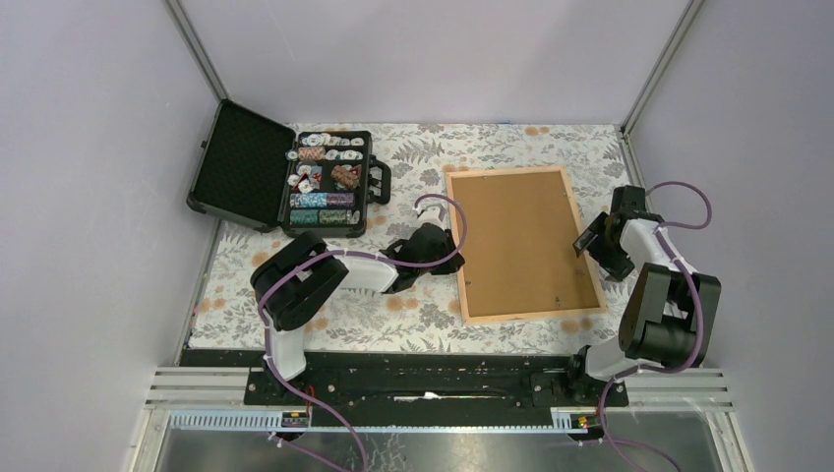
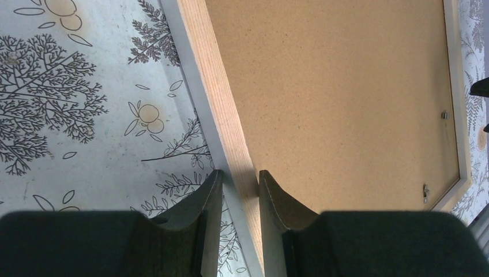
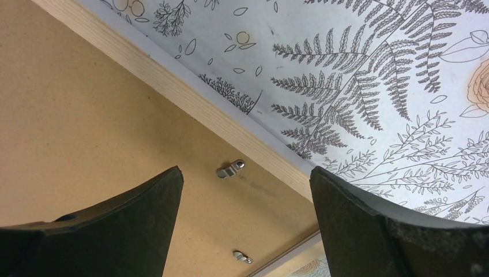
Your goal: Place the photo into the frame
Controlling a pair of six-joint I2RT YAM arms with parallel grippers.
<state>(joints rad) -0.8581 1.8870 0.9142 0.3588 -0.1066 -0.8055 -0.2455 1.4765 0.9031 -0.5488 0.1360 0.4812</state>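
Frame [image 1: 531,314]: centre-right of desk [image 1: 413,317], backing board [image 1: 516,241] up.
Left pincer [image 2: 239,190]: clamped on frame's left rail.
Right pincer [image 3: 247,173]: wide apart, empty.
Both wrist views: two metal clips [image 3: 230,169].
Overhead only: chip case [image 1: 329,182], upper left.

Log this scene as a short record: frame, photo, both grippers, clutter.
frame: lying flat, back up, brown backing board set in it
photo: not visible in any view
left gripper: closed across the frame's left rail
right gripper: open, over the right rail, near a turn clip
clutter: open black chip case, far left
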